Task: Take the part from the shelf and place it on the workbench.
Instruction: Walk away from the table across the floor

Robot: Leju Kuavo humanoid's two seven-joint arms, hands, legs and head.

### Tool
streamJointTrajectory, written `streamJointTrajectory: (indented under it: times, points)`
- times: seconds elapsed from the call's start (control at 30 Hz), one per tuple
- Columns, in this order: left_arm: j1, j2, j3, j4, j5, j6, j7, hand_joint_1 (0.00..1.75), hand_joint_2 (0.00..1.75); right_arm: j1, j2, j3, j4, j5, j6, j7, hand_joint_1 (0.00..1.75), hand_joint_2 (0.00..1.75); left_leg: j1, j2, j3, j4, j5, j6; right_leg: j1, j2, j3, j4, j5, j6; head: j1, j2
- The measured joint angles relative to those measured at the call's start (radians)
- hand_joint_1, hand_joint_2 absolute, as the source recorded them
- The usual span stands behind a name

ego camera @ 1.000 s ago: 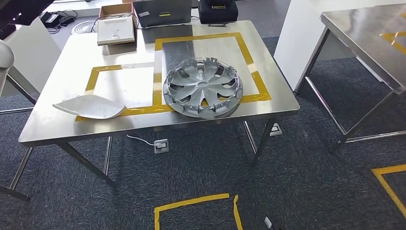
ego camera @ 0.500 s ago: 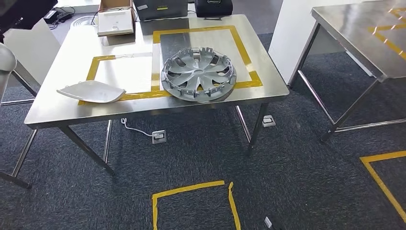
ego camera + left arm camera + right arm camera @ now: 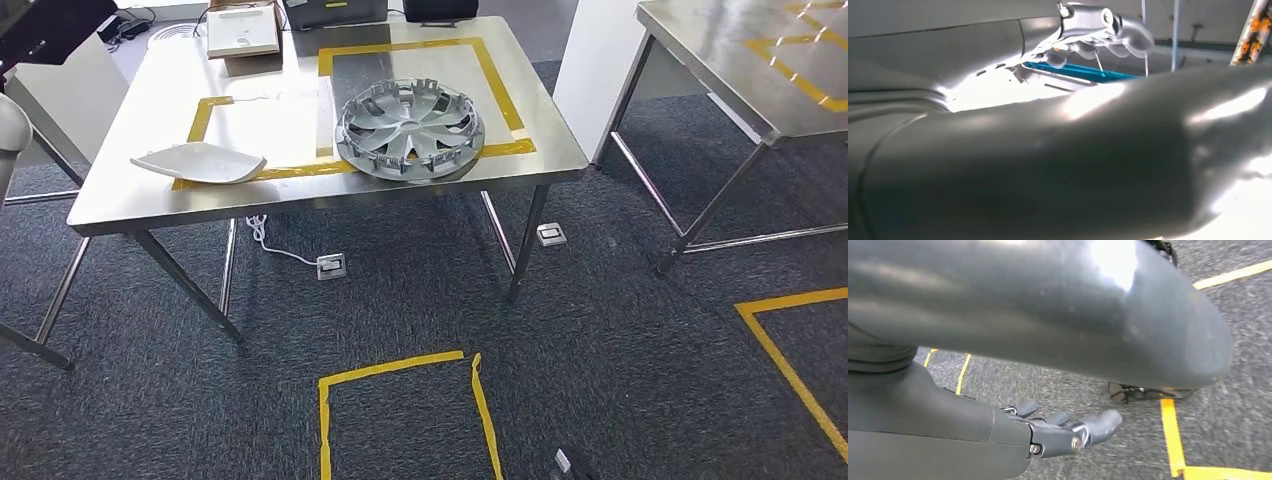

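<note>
A silver wheel cover [image 3: 410, 129] lies on the steel workbench [image 3: 140, 205], overlapping a yellow taped outline. A white curved panel [image 3: 200, 162] lies near the workbench's front left, over the edge of another taped outline. My right hand [image 3: 1048, 432] hangs over the dark carpet with its fingers [image 3: 1100, 422] stretched out and nothing in them. In the left wrist view, my left hand [image 3: 1048, 165] is a thick grey thumb very close to the camera. Grey surfaces and a blue bar [image 3: 1078, 71] lie behind it. Whether that hand holds anything is hidden.
A second steel table [image 3: 740, 70] stands at the right with a white pillar [image 3: 590, 60] between the two. A cardboard box [image 3: 242, 30] and dark cases sit at the workbench's far edge. Yellow tape squares [image 3: 400, 365] mark the carpet; a floor socket [image 3: 331, 266] lies under the workbench.
The whole picture has shifted: the workbench now sits higher and smaller in the head view, so the camera has drawn back. The parts on it have not moved.
</note>
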Motion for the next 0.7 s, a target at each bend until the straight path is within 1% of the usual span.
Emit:
streamJointTrajectory:
  times: [0.03,0.07,0.1,0.13,0.17,0.2,0.23,0.27,0.3,0.33,0.37,0.4,0.43,0.47,0.5,0.53,0.57,0.6,0.63,0.67,0.7]
  points:
    - [0.000,-0.001,0.000,0.002,0.000,0.000,0.000,0.00,0.00,0.001,0.000,0.000,0.000,0.001,0.001,0.000,0.00,0.00,-0.001,0.003,-0.007,-0.005,0.010,0.010,-0.003,0.001,-0.002,-0.003,0.005,0.007,-0.002,0.000]
    - [0.000,-0.002,0.000,0.003,0.000,0.000,-0.001,0.00,0.00,0.003,0.000,0.000,0.000,0.001,0.001,0.000,0.00,0.00,-0.002,0.006,-0.014,-0.006,0.022,0.020,-0.005,0.001,-0.009,0.003,-0.008,0.011,-0.002,0.000]
    - [0.000,-0.004,0.000,0.003,0.000,0.000,-0.001,0.00,0.00,0.005,0.000,0.000,0.000,0.002,0.001,0.000,0.00,0.00,-0.001,0.009,-0.024,-0.009,0.036,0.030,-0.005,0.000,-0.021,0.027,-0.041,0.015,-0.001,0.000]
    - [0.000,-0.005,0.000,0.004,0.000,-0.001,-0.002,0.00,0.00,0.006,0.001,0.000,0.000,0.002,0.002,0.000,0.00,0.00,-0.001,0.011,-0.037,-0.010,0.050,0.037,-0.005,-0.001,-0.036,0.073,-0.092,0.016,0.001,0.000]
    - [0.000,-0.005,0.000,0.004,0.000,-0.002,-0.002,0.00,0.00,0.006,0.001,0.000,0.000,0.002,0.001,0.000,0.00,0.00,-0.003,0.011,-0.053,-0.010,0.063,0.042,-0.004,-0.002,-0.053,0.137,-0.147,0.016,0.002,0.000]
    - [0.001,-0.005,0.000,0.005,0.000,-0.003,-0.003,0.00,0.00,0.006,0.001,0.000,0.000,0.002,0.001,0.000,0.00,0.00,-0.005,0.011,-0.070,-0.010,0.077,0.045,-0.002,-0.002,-0.067,0.205,-0.189,0.016,0.002,0.000]
    - [0.002,-0.004,0.000,0.007,0.000,-0.005,-0.004,0.00,0.00,0.005,0.000,0.000,0.000,0.002,0.001,0.000,0.00,0.00,-0.008,0.011,-0.087,-0.009,0.090,0.047,0.002,-0.002,-0.071,0.260,-0.208,0.014,0.002,0.000]
    - [0.005,-0.004,0.000,0.008,0.000,-0.007,-0.005,0.00,0.00,0.005,-0.001,0.000,0.000,0.001,0.001,0.000,0.00,0.00,-0.010,0.010,-0.103,-0.008,0.102,0.048,0.006,-0.002,-0.064,0.289,-0.204,0.010,0.002,0.000]
    - [0.007,-0.003,0.000,0.009,0.000,-0.008,-0.006,0.00,0.00,0.005,-0.001,0.000,0.000,0.001,0.000,0.000,0.00,0.00,-0.012,0.010,-0.118,-0.007,0.114,0.048,0.012,-0.002,-0.039,0.285,-0.183,0.004,0.002,0.000]
    - [0.009,-0.002,0.000,0.009,0.001,-0.009,-0.006,0.00,0.00,0.004,-0.002,0.000,0.000,0.001,0.000,0.000,0.00,0.00,-0.014,0.009,-0.132,-0.006,0.125,0.048,0.019,-0.002,0.006,0.245,-0.158,-0.004,0.002,0.000]
    - [0.011,-0.002,0.000,0.009,0.001,-0.009,-0.007,0.00,0.00,0.003,-0.003,0.000,0.000,0.001,0.000,0.000,0.00,0.00,-0.016,0.009,-0.143,-0.005,0.135,0.046,0.027,-0.003,0.060,0.181,-0.152,-0.015,0.002,0.000]
    - [0.011,0.000,0.000,0.008,0.001,-0.009,-0.007,0.00,0.00,0.001,-0.004,0.000,0.000,0.001,-0.001,0.000,0.00,0.00,-0.017,0.010,-0.151,-0.004,0.144,0.044,0.033,-0.004,0.114,0.107,-0.159,-0.024,0.002,0.000]
    - [0.011,0.001,0.000,0.007,0.001,-0.009,-0.007,0.00,0.00,0.000,-0.006,0.000,0.000,0.001,-0.002,0.000,0.00,0.00,-0.018,0.012,-0.155,-0.005,0.153,0.040,0.038,-0.005,0.153,0.049,-0.171,-0.032,0.002,0.000]
    - [0.010,0.002,0.000,0.007,0.001,-0.009,-0.007,0.00,0.00,-0.002,-0.007,0.000,-0.001,0.001,-0.002,0.000,0.00,0.00,-0.017,0.014,-0.156,-0.007,0.163,0.036,0.041,-0.005,0.172,0.013,-0.184,-0.038,0.002,0.000]
    - [0.010,0.003,0.000,0.007,0.002,-0.009,-0.007,0.00,0.00,-0.002,-0.008,0.000,-0.001,0.001,-0.002,0.000,0.00,0.00,-0.016,0.016,-0.156,-0.012,0.172,0.031,0.042,-0.006,0.176,-0.003,-0.181,-0.042,0.003,0.000]
    - [0.010,0.003,0.000,0.007,0.003,-0.009,-0.007,0.00,0.00,-0.002,-0.008,0.000,0.000,0.000,-0.002,0.000,0.00,0.00,-0.015,0.017,-0.157,-0.015,0.180,0.026,0.040,-0.007,0.171,-0.008,-0.169,-0.047,0.004,0.000]
    - [0.010,0.004,0.000,0.008,0.003,-0.009,-0.007,0.00,0.00,-0.002,-0.008,0.000,0.000,0.000,-0.002,-0.001,0.00,0.00,-0.015,0.015,-0.162,-0.013,0.175,0.021,0.036,-0.009,0.168,-0.016,-0.156,-0.052,0.004,0.000]
    - [0.009,0.005,0.000,0.008,0.004,-0.010,-0.007,0.00,0.00,-0.002,-0.008,0.000,0.000,0.000,-0.002,-0.001,0.00,0.00,-0.014,0.012,-0.171,0.004,0.150,0.014,0.032,-0.012,0.161,-0.023,-0.141,-0.056,0.003,0.000]
    - [0.008,0.007,0.000,0.008,0.004,-0.010,-0.007,0.00,0.00,-0.003,-0.008,0.000,0.000,-0.001,-0.002,-0.002,0.00,0.00,-0.012,0.010,-0.184,0.040,0.109,0.007,0.027,-0.014,0.152,-0.028,-0.126,-0.058,0.002,0.000]
    - [0.007,0.008,0.000,0.009,0.005,-0.011,-0.007,0.00,0.00,-0.003,-0.008,0.000,0.000,-0.001,-0.001,-0.002,0.00,0.00,-0.008,0.008,-0.198,0.095,0.057,-0.002,0.025,-0.015,0.139,-0.029,-0.113,-0.058,0.001,0.000]
    - [0.008,0.009,0.000,0.010,0.005,-0.011,-0.007,0.00,0.00,-0.003,-0.008,0.000,0.000,-0.001,-0.001,-0.003,0.00,0.00,-0.002,0.007,-0.211,0.161,0.011,-0.010,0.022,-0.016,0.123,-0.028,-0.100,-0.057,0.000,0.000]
